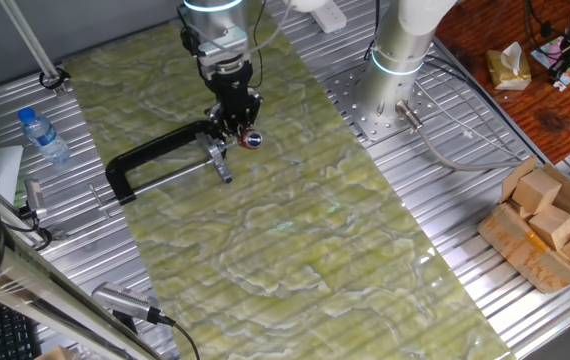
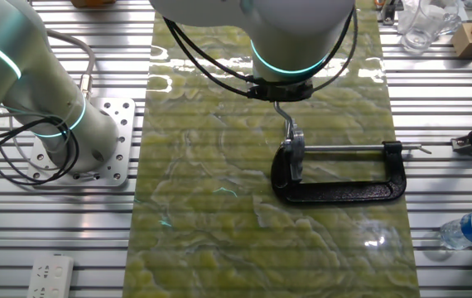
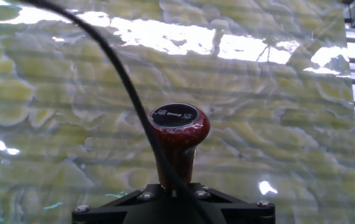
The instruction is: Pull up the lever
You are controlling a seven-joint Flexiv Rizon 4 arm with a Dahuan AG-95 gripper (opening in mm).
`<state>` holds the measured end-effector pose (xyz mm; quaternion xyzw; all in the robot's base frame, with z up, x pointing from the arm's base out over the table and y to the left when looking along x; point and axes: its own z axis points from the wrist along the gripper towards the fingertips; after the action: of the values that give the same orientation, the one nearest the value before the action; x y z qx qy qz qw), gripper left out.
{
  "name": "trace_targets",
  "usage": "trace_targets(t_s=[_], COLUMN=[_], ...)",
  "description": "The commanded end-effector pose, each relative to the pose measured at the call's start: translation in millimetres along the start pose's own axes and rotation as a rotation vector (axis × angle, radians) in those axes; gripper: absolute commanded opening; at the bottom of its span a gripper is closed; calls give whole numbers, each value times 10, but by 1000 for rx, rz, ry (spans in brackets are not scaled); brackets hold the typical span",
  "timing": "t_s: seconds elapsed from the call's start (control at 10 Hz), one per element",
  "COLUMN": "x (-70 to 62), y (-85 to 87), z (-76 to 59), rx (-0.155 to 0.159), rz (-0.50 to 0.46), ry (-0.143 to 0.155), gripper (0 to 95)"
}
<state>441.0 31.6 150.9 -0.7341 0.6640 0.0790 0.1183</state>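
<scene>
Lever [image 1: 233, 148] — thin silver rod, red-brown knob [image 3: 179, 127]; my black tool [image 1: 236, 124] is closed on it.

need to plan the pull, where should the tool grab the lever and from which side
Grip the red-brown knob at the free end of the lever, not the thin silver rod: it is the widest, roundest part and farthest from the hinge on the clamp. Come from above, where nothing blocks it. The tool is already right at the knob; it has closed on it.
</scene>
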Motion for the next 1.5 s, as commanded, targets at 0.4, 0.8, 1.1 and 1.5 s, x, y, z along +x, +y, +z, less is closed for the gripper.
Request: trace_targets(t_s=[0.4, 0.8, 1.1, 1.5], x=[17, 61, 70, 99], y=[-58, -79, -80, -86], z=[-350, -308, -312, -277], rx=[-19, -29, -21, -11], rz=[-10, -4, -4, -11], ry=[-16, -48, -76, -114], gripper=[0, 0, 0, 0])
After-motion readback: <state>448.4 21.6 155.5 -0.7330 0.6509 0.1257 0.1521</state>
